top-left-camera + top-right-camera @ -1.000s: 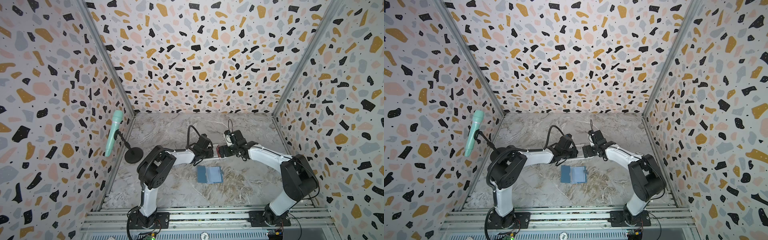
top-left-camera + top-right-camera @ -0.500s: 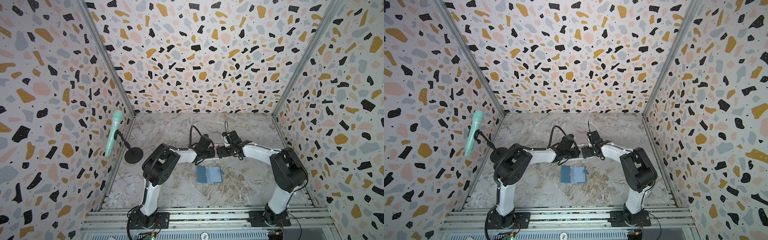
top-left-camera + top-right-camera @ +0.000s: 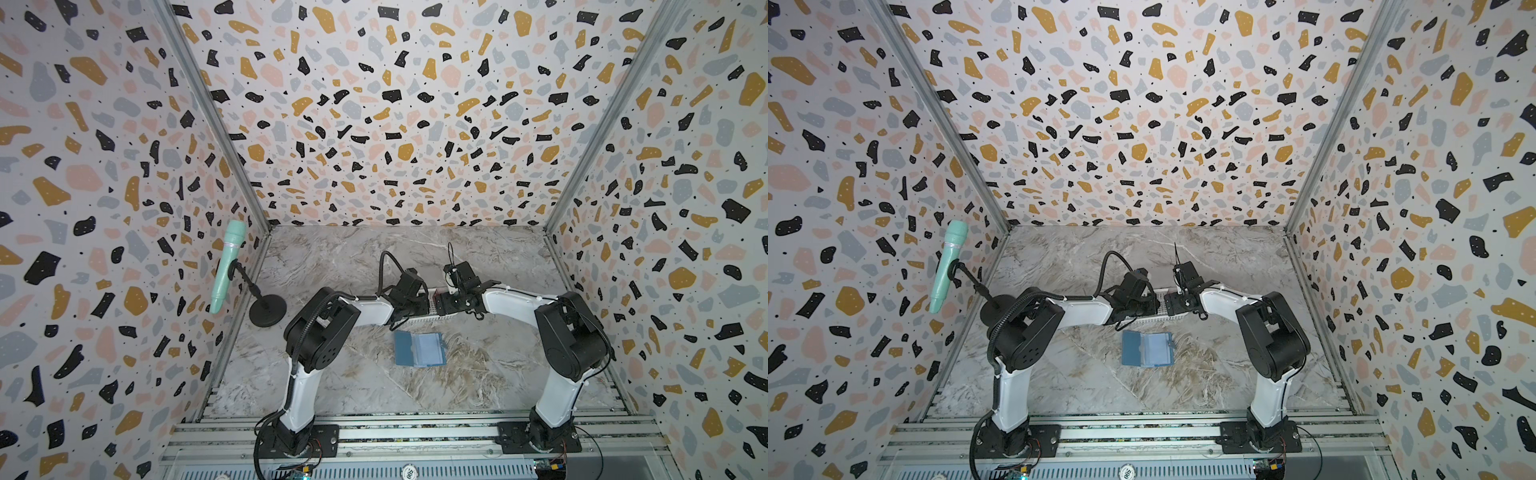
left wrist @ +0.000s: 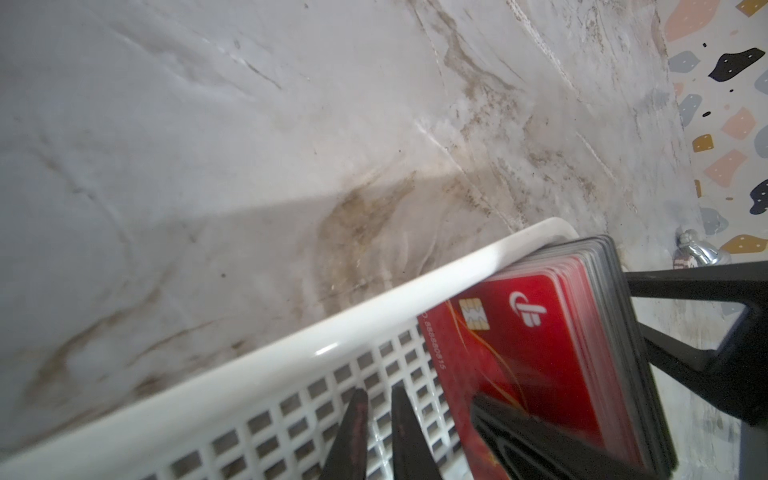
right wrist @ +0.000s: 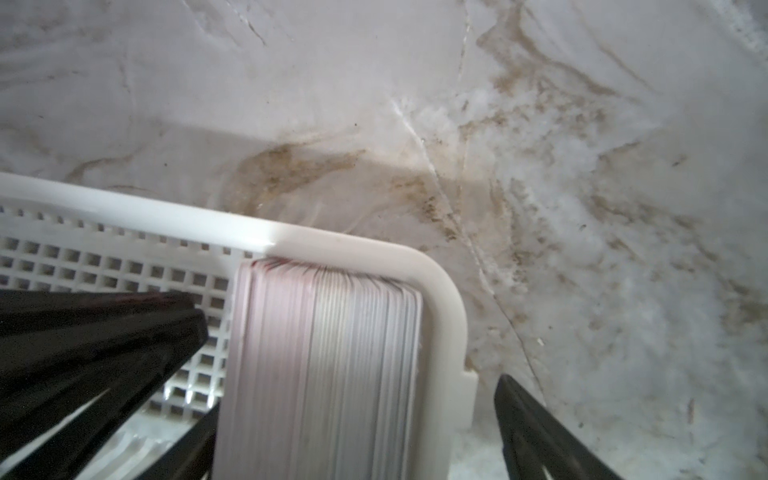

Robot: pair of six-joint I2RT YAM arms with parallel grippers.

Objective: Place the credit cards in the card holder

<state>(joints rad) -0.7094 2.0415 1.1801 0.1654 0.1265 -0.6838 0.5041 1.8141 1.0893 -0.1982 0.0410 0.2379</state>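
**Operator:** Where were the credit cards (image 4: 540, 353) at that moment?

**Spotter:** They stood packed on edge in one end of the white basket (image 4: 291, 353), faces turned along its length. The red front card faced your left gripper (image 4: 379, 395). The card holder (image 3: 419, 348) lay open on the marble table (image 3: 332, 257), nearer the arm bases and only a narrow gap from the basket.

**Operator:** And my jaws?

**Spotter:** Your right gripper (image 5: 353, 355) stood wide apart, straddling the whole pack. One of its fingers (image 5: 124, 332) was inside the basket on the red side, and the other was outside the end wall, so that wall sat in the bite too. Your left gripper was all but together on nothing, its tips inside the basket just beside the front card.

**Operator:** Which arm was better placed?

**Spotter:** The right, I judged. The pack lay squarely between its fingers, thin edges toward it. But you wanted one card, not the pack, so the bite needed to narrow onto the front card alone.
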